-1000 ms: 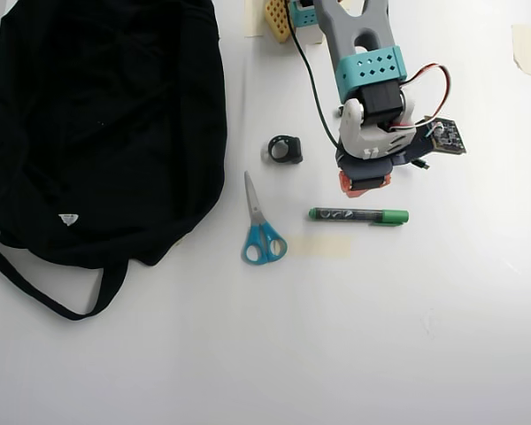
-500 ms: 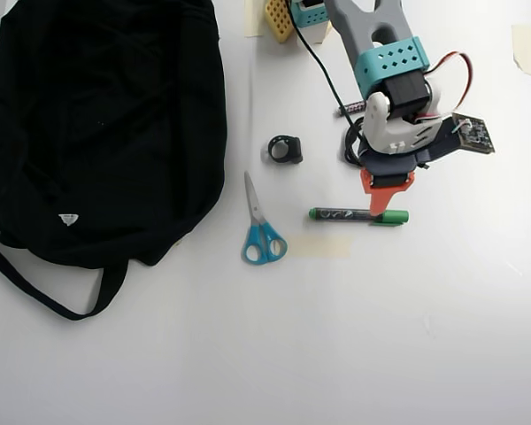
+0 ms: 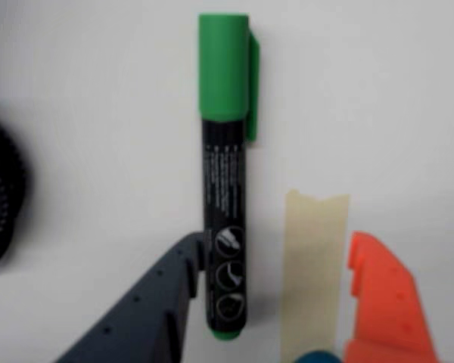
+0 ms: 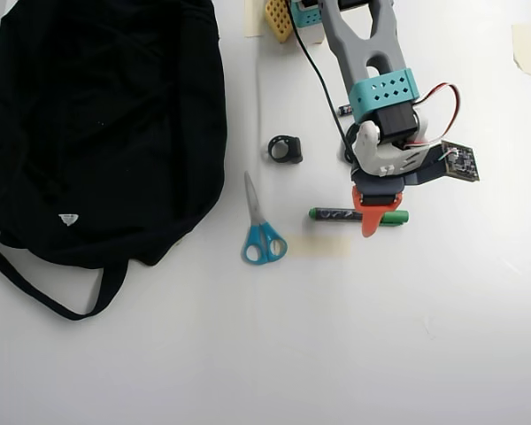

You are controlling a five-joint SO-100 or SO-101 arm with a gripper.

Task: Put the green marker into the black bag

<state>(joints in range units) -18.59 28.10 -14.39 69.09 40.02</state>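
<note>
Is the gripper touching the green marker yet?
Cannot tell. In the wrist view the gripper straddles the green marker; the dark finger meets its barrel's edge, contact unclear.

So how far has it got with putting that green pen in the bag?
Nothing is finished yet: the green marker lies on the white table, apart from the black bag. In hand is the reach: the gripper is open over the marker, one finger on each side in the wrist view. Left to do: close, lift, carry it across and drop it into the bag.
</note>
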